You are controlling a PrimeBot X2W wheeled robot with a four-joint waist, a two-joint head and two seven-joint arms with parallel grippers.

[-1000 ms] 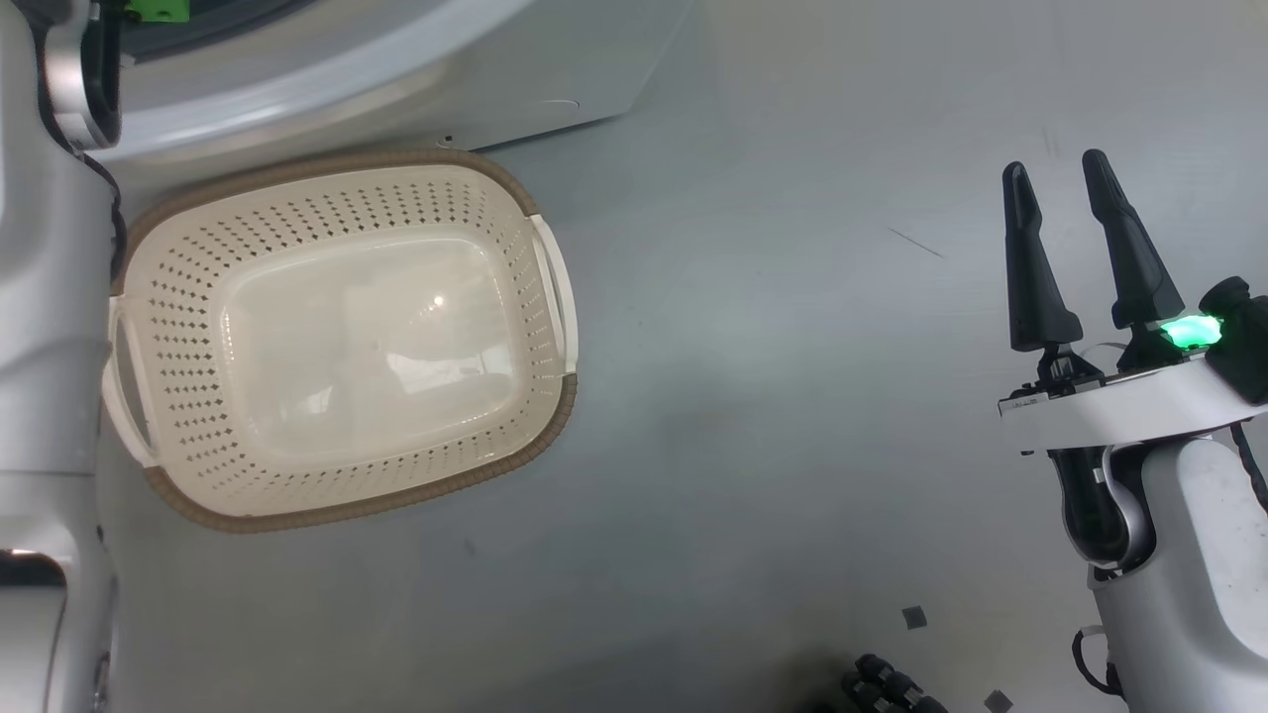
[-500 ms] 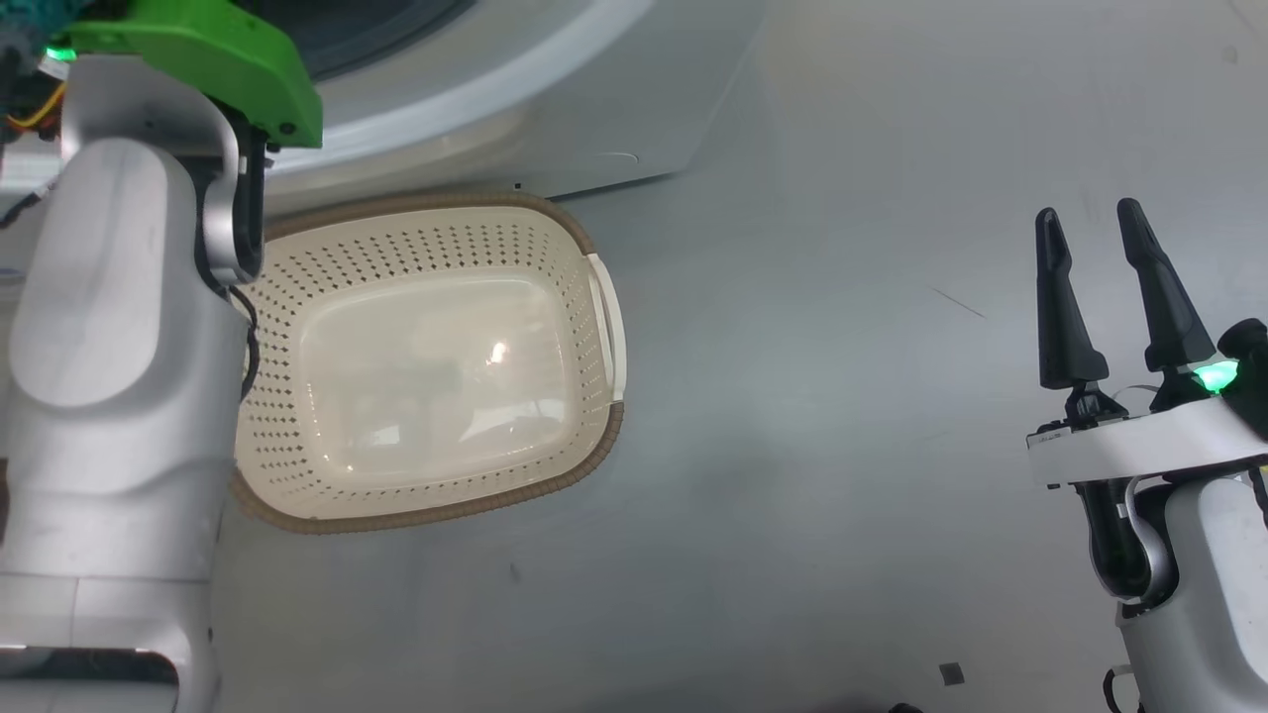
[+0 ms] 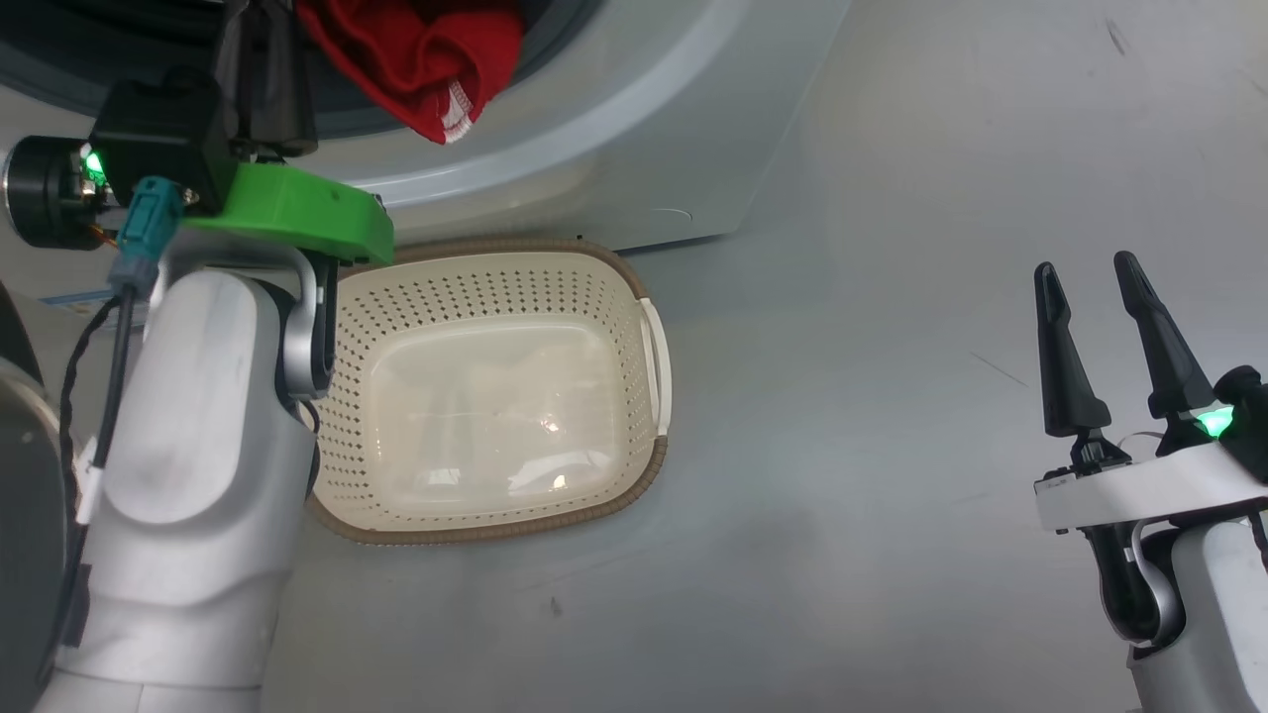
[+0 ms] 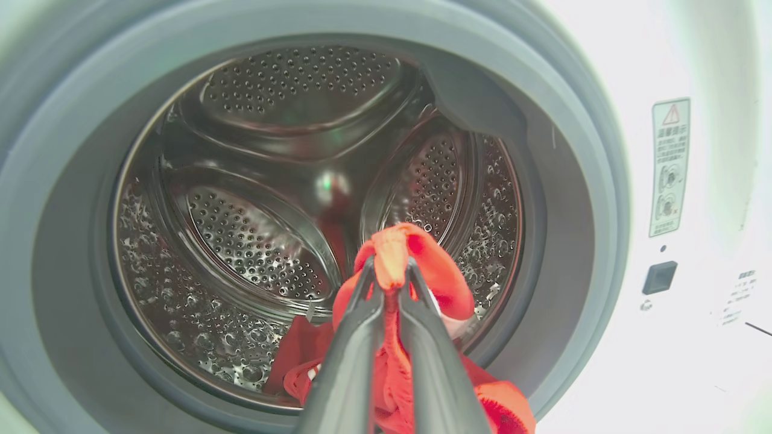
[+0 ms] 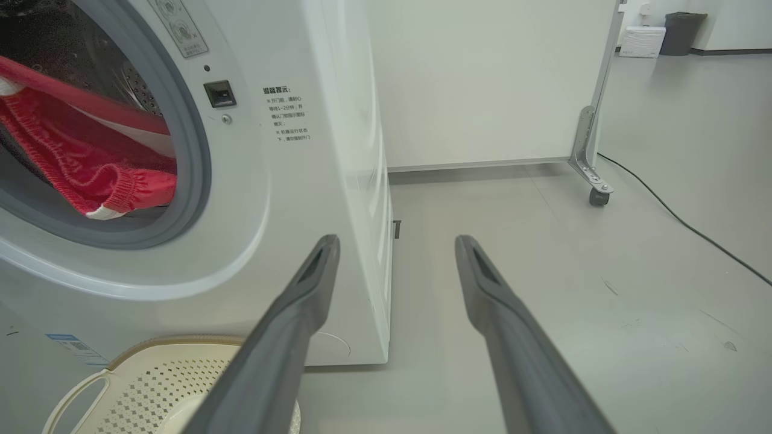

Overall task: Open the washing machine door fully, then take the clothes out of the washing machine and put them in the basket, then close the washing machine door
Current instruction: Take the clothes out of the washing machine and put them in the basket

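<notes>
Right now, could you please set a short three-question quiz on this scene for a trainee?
1. True or false: the left end effector is shut on the red garment at the mouth of the washing machine.
2. What lies in the cream perforated basket? A) the red garment B) nothing C) a white towel
3. Fill in: the right end effector has its jaws ___ and holds nothing.

Key: 1 true; 2 B; 3 open.
</notes>
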